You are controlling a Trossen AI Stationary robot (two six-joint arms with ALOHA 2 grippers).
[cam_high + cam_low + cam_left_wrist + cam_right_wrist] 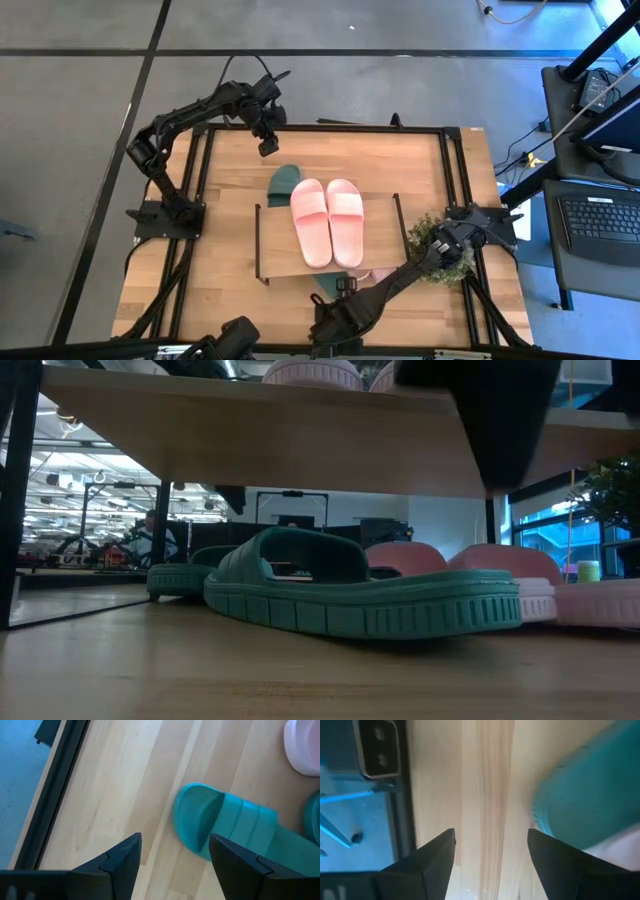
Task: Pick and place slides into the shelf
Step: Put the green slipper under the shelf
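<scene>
**Green slides sit half-tucked under the shelf**

Both grippers gape empty: the left gripper (268, 146) beyond the shelf (275, 245), the right gripper (345, 285) at its near edge. Grabbing a green slide (225, 827) there risks knocking the shelf and shifting the pink pair (327, 220) on top.

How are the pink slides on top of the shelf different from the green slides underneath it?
Colour: the pink slides are light pink, while the green slides are dark green.
Place: the pink slides lie on the shelf top board, while the green slides sit on the table beneath it.
Visibility from above: the pink slides show in full, while the green slides only poke out past the board's edges.
Both are wide-strap rubber slides, and neither gripper holds either.
</scene>
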